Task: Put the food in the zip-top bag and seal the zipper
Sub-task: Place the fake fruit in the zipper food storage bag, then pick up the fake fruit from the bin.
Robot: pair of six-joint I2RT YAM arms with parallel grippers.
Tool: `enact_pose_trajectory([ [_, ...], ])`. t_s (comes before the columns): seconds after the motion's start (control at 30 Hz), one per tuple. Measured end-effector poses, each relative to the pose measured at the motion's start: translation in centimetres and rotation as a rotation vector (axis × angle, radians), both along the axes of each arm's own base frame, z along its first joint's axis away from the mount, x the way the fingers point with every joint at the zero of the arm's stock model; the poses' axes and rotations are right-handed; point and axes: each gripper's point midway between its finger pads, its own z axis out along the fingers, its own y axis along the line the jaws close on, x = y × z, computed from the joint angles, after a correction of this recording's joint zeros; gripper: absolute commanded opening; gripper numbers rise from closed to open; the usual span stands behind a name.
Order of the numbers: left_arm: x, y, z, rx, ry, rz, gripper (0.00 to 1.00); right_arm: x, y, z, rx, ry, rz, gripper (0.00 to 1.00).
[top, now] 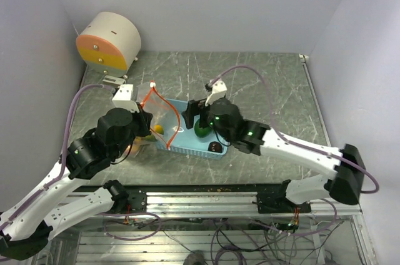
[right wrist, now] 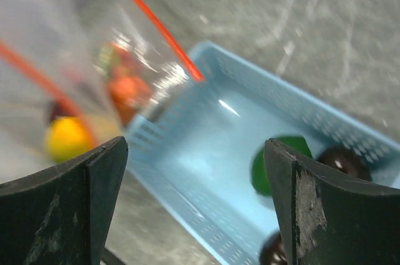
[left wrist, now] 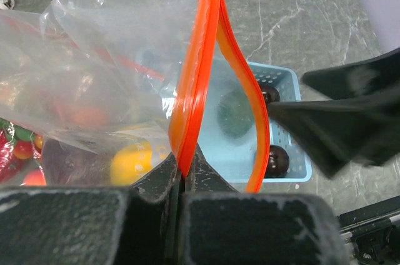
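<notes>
Two purple pieces [right wrist: 342,160] lay in the basket [right wrist: 156,137] below the wide-open right gripper [right wrist: 194,152]; the left wrist view showed the left gripper [left wrist: 181,174] clamping the bag zipper [left wrist: 199,71].

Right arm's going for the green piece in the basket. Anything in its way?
Nothing visible. The right gripper hangs over the basket with fingers open, and the green piece lies uncovered on its floor beside dark pieces.
</notes>
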Motion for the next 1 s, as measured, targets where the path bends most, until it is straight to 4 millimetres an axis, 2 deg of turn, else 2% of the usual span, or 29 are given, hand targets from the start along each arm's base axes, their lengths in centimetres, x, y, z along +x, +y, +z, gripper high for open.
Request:
enact_pose_trajectory([
  [0.2, -0.2, 0.2, 0.2, -0.006, -0.007, 0.000, 0.07, 2.3, -1.8, -12.5, -0.275, 0.240, -0.138, 0.87],
  [0.33, -0.3, 0.3, 0.3, -0.008, -0.009, 0.000, 0.07, 3.0, -3.3, -17.6, -0.367, 0.350, -0.189, 0.87],
  [0.43, -0.3, 0.4, 0.4, -0.012, -0.013, 0.000, 0.07, 3.3, -3.6, -19.4, -0.388, 0.392, -0.199, 0.86],
  [0.67, -0.3, 0.3, 0.4, -0.011, -0.012, 0.000, 0.07, 4.6, -3.2, -21.4, -0.370, 0.415, -0.196, 0.83],
  [0.8, -0.2, 0.2, 0.2, -0.006, -0.007, -0.001, 0.07, 5.1, -3.0, -23.4, -0.388, 0.431, -0.198, 0.79],
  [0.87, -0.2, 0.2, 0.2, -0.003, -0.006, -0.001, 0.07, 5.2, -2.8, -24.6, -0.407, 0.439, -0.195, 0.74],
  [1.0, -0.2, 0.2, 0.2, -0.003, -0.005, -0.001, 0.07, 5.3, -2.8, -25.2, -0.425, 0.442, -0.192, 0.48],
])
